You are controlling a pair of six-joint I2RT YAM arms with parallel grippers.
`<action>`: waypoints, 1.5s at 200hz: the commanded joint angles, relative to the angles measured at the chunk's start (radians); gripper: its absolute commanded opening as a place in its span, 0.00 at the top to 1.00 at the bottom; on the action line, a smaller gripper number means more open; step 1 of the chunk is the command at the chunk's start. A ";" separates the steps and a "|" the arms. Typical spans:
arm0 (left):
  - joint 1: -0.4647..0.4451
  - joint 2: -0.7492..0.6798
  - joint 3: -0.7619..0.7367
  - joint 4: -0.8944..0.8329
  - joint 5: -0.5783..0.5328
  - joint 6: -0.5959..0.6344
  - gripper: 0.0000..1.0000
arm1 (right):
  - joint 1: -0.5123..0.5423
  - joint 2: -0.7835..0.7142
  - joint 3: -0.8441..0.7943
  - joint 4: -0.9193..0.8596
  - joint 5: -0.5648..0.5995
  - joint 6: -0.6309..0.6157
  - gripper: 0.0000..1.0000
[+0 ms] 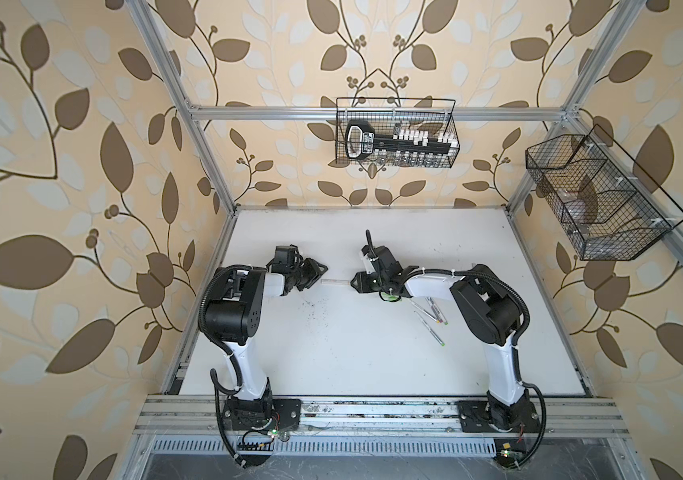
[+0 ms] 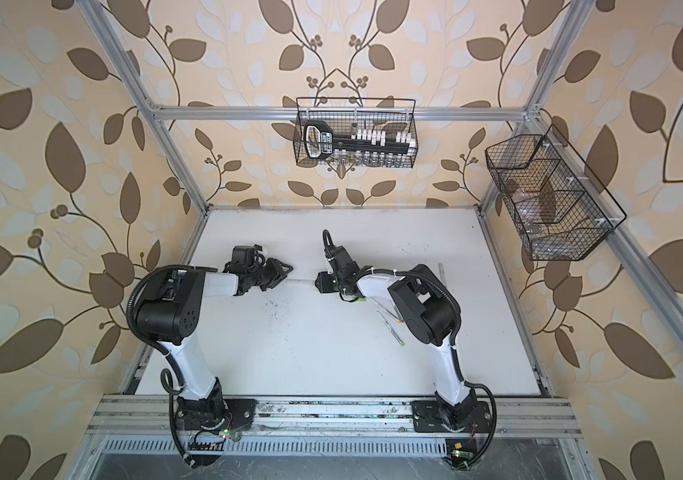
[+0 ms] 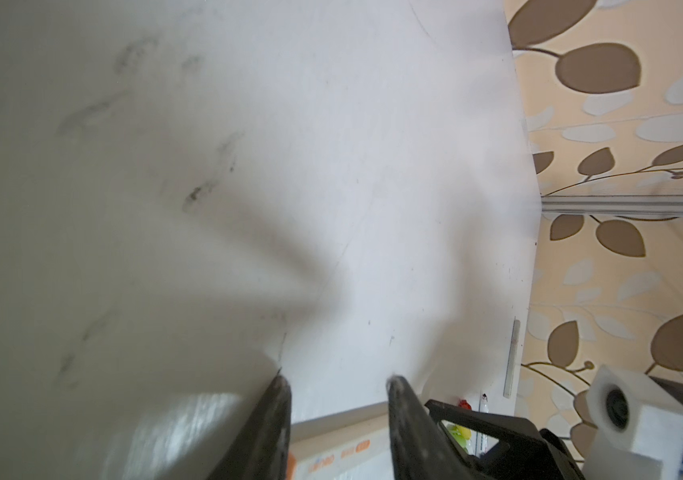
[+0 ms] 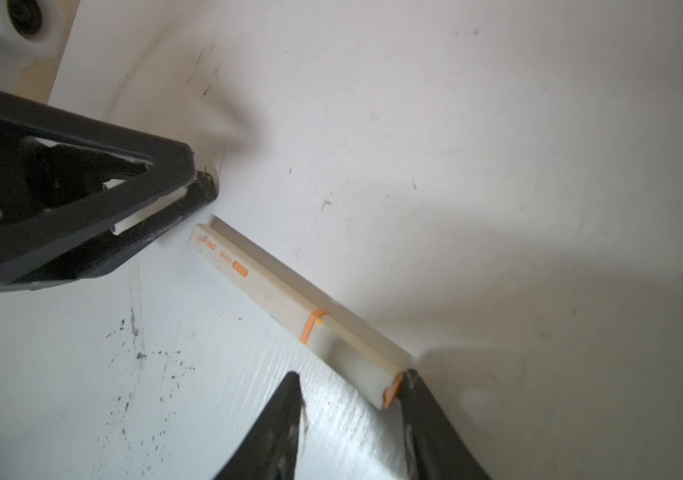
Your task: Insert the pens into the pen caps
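Note:
A pale grey marker pen point(image 4: 273, 291) with an orange band and orange lettering lies on the white table point(image 1: 331, 357), between my two grippers in both top views point(image 1: 335, 282) point(image 2: 300, 281). My right gripper point(image 4: 352, 378) is open, and the marker's orange end touches one fingertip point(image 4: 408, 380). My left gripper point(image 3: 335, 380) is open too, its tips just over the lettered end. A white sliver shows between its fingers point(image 4: 190, 183); I cannot tell what it is. More pens point(image 1: 431, 309) lie under the right arm. Green and red pen caps point(image 3: 460, 432) show behind the right gripper.
A lone pen point(image 1: 435, 336) lies right of the middle. A pale stick point(image 2: 441, 270) sits near the table's right edge. Ink specks point(image 1: 310, 309) mark the table. Wire baskets hang on the back wall point(image 1: 396, 133) and the right rail point(image 1: 597, 195).

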 commanded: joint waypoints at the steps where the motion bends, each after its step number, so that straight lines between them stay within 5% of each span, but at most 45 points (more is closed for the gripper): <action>1: -0.020 -0.007 -0.023 -0.050 0.004 -0.008 0.60 | 0.007 0.033 0.030 -0.004 -0.008 0.012 0.59; 205: -0.075 -0.216 -0.270 0.002 0.056 -0.110 0.61 | 0.035 0.125 0.209 -0.060 -0.065 0.001 0.59; 300: -0.129 -0.274 -0.347 0.116 0.122 -0.157 0.60 | 0.026 -0.069 -0.003 -0.076 0.017 -0.008 0.56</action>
